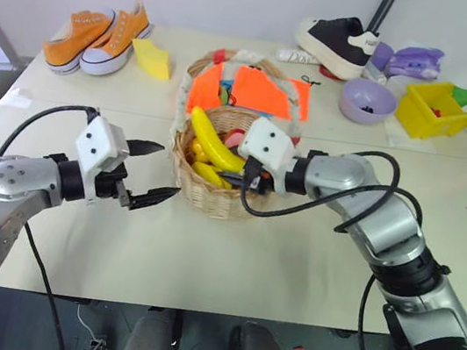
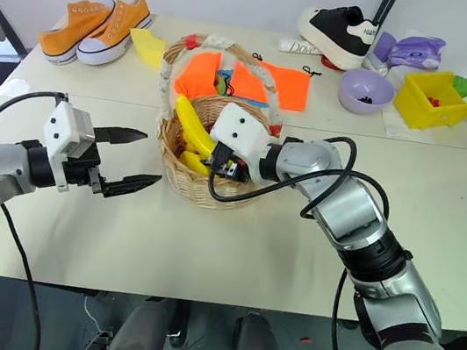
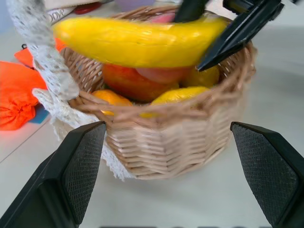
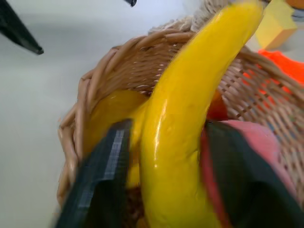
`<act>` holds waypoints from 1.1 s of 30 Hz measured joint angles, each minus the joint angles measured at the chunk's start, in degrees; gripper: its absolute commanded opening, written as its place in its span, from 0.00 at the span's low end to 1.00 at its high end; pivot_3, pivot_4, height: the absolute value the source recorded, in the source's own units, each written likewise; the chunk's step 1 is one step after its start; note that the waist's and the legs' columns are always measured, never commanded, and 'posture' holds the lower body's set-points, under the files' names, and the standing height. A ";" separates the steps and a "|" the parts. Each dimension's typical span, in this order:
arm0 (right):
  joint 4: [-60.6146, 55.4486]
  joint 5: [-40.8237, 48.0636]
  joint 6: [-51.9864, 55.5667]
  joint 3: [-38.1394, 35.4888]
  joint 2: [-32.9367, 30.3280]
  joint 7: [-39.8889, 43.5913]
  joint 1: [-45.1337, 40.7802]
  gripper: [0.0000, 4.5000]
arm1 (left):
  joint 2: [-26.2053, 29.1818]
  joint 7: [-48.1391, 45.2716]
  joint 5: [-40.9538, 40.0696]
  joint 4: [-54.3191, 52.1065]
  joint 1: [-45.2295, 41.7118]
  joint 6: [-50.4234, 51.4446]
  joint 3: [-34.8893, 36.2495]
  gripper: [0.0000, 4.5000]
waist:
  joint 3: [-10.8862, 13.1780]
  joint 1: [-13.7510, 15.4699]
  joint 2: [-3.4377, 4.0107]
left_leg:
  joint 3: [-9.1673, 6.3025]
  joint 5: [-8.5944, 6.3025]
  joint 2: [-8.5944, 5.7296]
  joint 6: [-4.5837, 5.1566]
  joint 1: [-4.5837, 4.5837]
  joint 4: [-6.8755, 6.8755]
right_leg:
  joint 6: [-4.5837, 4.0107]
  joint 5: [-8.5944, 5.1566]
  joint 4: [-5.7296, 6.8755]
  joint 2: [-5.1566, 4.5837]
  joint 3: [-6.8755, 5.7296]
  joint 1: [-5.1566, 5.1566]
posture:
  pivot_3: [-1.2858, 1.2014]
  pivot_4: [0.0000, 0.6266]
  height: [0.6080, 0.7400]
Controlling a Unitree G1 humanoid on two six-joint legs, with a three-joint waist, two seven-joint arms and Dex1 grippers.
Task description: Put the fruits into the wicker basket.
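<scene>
While the right gripper (image 1: pixel 235 174) reached into the wicker basket (image 1: pixel 213 194), its fingers straddled the banana (image 1: pixel 212 141) with a little slack; the left gripper (image 1: pixel 150 171) gaped empty just left.

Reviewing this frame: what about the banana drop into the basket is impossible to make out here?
- Right gripper on the banana: right wrist view shows fingers either side, contact unclear.
- Basket contents: banana hides the fruit beneath in the left wrist view; count unknown.
- Purple bowl: dark bits inside, too small to identify.
- Yellow bin: small red things inside, unclear what they are.
</scene>
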 measured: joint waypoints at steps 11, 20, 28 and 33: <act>-19.22 16.65 0.18 -22.48 -7.68 7.62 16.10 0.85 | -0.35 0.41 -1.48 -0.61 1.88 0.86 2.23 1.00 | -0.01 0.13 -0.01 | -0.08 -0.01 0.02 0.01 0.17 0.02 | 0.01 0.00 0.00 0.00 -0.07 0.28 | 0.52 0.24 0.95; -15.85 13.86 2.85 -32.74 -7.81 -5.47 26.49 0.85 | -5.69 2.77 -1.92 -3.10 2.30 0.60 0.81 1.00 | -0.03 -0.06 -0.01 | -0.08 0.00 0.02 0.00 0.36 0.09 | 0.00 0.00 0.02 0.03 -0.04 0.47 | 0.52 0.24 0.95; -7.37 10.23 -2.52 -27.62 4.37 -13.22 21.57 0.85 | -7.74 3.91 -1.89 -4.44 1.46 0.68 -2.78 1.00 | -0.03 -0.03 0.00 | -0.07 0.01 0.02 -0.01 0.34 0.10 | 0.02 0.00 0.06 0.12 -0.02 0.43 | 0.52 0.24 0.95; -1.12 8.34 -5.19 -25.79 8.95 -15.83 18.57 0.45 | -7.81 4.78 -1.86 -5.78 1.88 0.72 -2.92 1.00 | -0.03 0.20 0.00 | -0.08 0.01 0.02 -0.01 0.32 0.13 | 0.03 0.00 0.06 0.11 -0.03 0.44 | 0.52 0.24 0.95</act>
